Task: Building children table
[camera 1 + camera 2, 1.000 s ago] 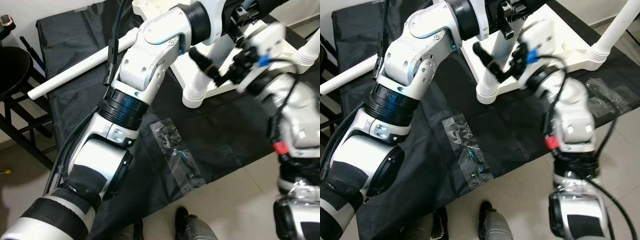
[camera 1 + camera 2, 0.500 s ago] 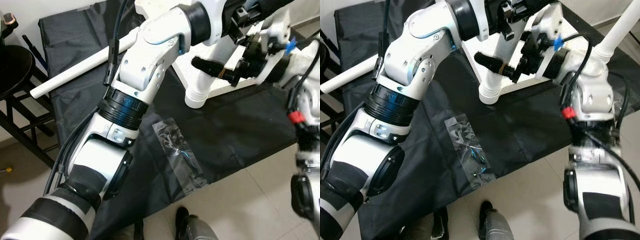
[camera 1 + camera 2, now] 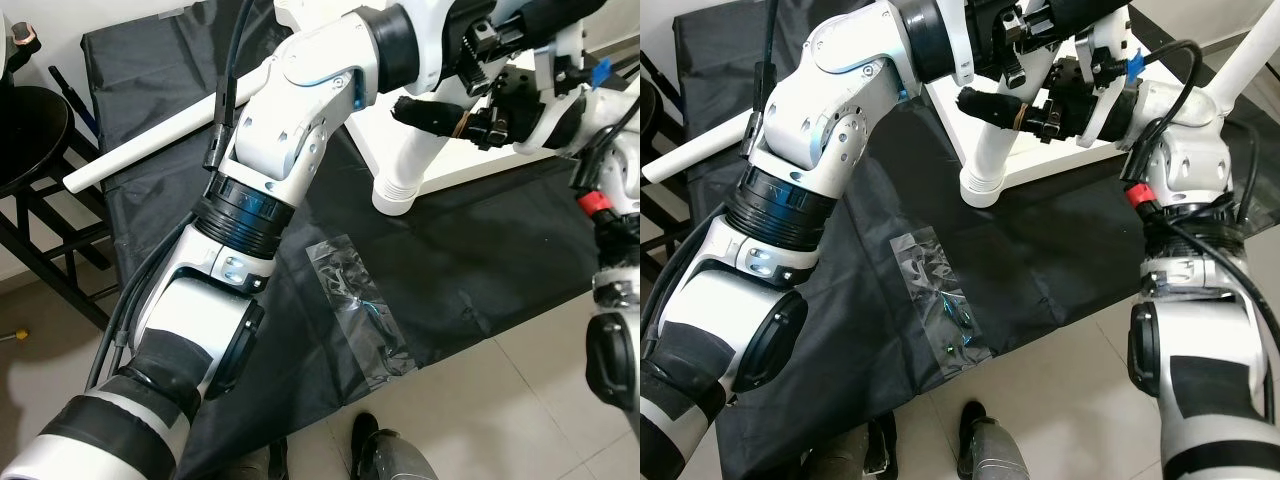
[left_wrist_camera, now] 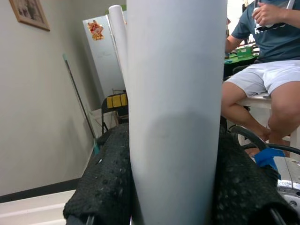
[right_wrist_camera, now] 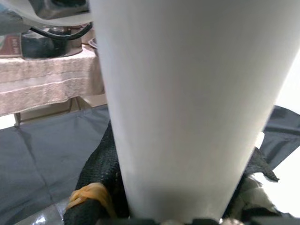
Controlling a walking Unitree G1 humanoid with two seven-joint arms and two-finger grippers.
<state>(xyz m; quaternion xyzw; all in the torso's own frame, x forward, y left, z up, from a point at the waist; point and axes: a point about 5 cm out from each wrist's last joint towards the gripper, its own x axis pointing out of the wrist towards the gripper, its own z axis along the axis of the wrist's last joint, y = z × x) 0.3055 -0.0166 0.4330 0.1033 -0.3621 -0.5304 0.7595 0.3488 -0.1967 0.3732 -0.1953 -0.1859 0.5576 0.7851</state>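
Note:
A white table leg (image 3: pixel 412 160) stands upright on the upturned white tabletop (image 3: pixel 465 172), its ringed foot end low at the near corner. My left gripper (image 3: pixel 1025 30) is shut on the leg high up; its black fingers (image 4: pixel 103 187) press both sides of the tube. My right gripper (image 3: pixel 980 105) reaches in from the right and is shut on the same leg lower down, one padded finger (image 5: pixel 98 178) showing beside the tube. A second loose leg (image 3: pixel 160 135) lies on the black sheet (image 3: pixel 470 270) at the left.
A clear bag of small hardware (image 3: pixel 355 300) lies on the sheet near its front edge. Another fitted leg (image 3: pixel 1240 60) rises at the far right. A black stool (image 3: pixel 30 130) stands left. A dark shoe (image 3: pixel 385 455) is near me. A seated person (image 4: pixel 267 56) is beyond.
My right arm has swung out to the right and steadied, and its gripper now lies across the leg at about the same height. The left arm has kept its hold.

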